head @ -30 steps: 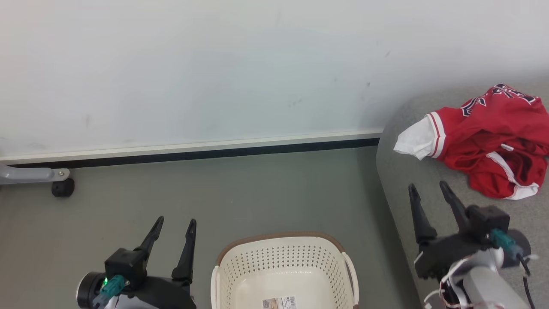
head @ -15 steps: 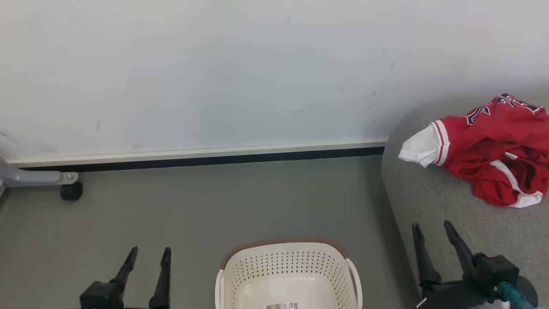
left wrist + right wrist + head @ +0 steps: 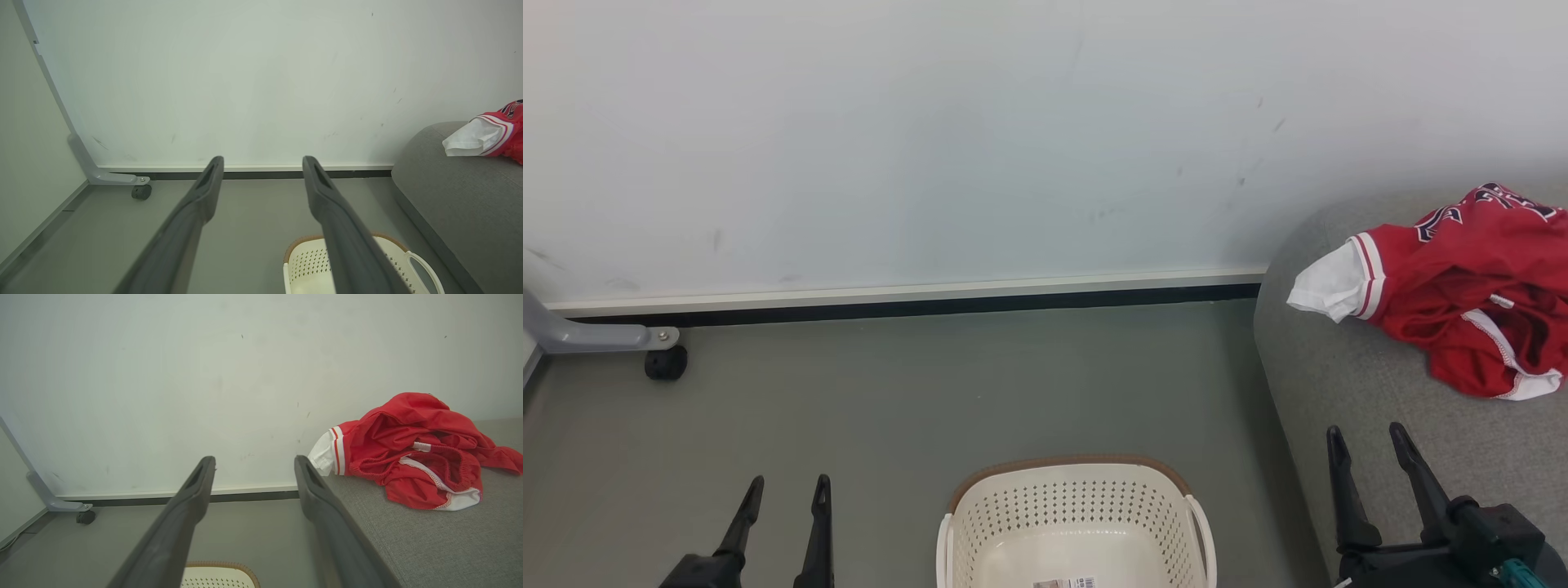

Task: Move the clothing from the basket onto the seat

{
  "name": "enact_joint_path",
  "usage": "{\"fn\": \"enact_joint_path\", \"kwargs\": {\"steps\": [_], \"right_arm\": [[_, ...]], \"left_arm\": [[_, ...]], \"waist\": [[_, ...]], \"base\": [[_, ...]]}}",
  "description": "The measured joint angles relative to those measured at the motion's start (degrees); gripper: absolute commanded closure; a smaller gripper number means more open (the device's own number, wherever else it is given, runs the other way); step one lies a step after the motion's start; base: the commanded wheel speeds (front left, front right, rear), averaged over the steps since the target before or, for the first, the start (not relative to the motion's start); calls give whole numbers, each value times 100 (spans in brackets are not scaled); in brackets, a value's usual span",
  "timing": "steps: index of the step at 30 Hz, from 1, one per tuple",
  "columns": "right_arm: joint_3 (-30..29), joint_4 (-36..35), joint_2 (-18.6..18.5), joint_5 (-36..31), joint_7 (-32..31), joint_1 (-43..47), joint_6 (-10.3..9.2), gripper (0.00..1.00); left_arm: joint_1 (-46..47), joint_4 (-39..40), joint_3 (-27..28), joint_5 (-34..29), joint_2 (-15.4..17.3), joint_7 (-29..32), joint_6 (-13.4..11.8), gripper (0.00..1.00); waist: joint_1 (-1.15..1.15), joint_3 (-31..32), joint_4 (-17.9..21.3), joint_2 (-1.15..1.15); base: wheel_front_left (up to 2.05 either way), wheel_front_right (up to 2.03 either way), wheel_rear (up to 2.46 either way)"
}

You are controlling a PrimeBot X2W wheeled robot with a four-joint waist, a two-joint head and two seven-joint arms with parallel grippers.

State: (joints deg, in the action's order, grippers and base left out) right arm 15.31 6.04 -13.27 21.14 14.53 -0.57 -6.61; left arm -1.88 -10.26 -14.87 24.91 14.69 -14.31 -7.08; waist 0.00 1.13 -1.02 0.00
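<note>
**A:** Where is the clothing to be found?

**B:** The clothing [image 3: 1462, 302] is seen heaped on the seat [image 3: 1339, 392], at the far right, close to the wall. A white striped sleeve is turned to the left, and white-trimmed shorts lie on the near side of the heap.

**A:** And the basket?

**B:** The basket [image 3: 1078, 506] is set on the floor, near, just left of the seat. Nothing red is seen in it, only a label on its bottom. Its nearest part is cut off by the picture's edge.

**A:** How are the grippers held?

**B:** The left gripper [image 3: 790, 482] is held at the near left over the floor, the right gripper [image 3: 1365, 429] at the near right by the seat's edge. On each, the fingers are spread apart and nothing is gripped.

**A:** Which step is in hand?

**B:** The transfer is judged finished, or very nearly. Little is called for next: the hidden near part of the basket should be checked. Anything found there would have to be pinched, lifted and carried to the right onto the seat.
</note>
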Motion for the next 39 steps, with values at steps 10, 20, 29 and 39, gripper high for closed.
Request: {"fn": "enact_joint_path", "kwargs": {"steps": [10, 20, 29, 39], "right_arm": [[-55, -204, 16, -57, -3, 135, -9, 0], [-111, -369, 22, -110, -80, 183, -45, 0], [-180, -438, 32, -146, -142, 238, -46, 100], [-172, -14, 204, 13, -202, 456, 7, 100]], "left_arm": [[-105, 170, 187, -201, -90, -1, 0, 0], [-194, 309, 325, -396, -137, -1, -1, 0], [-216, 354, 469, -479, -196, -1, -3, 100], [-345, -16, 476, -313, -392, 78, 56, 100]], "waist": [[0, 25, -20, 0], [0, 38, -19, 0], [0, 2, -20, 0], [0, -8, -14, 0]], "base": [[0, 0, 0], [0, 0, 0], [0, 0, 0], [0, 0, 0]]}}
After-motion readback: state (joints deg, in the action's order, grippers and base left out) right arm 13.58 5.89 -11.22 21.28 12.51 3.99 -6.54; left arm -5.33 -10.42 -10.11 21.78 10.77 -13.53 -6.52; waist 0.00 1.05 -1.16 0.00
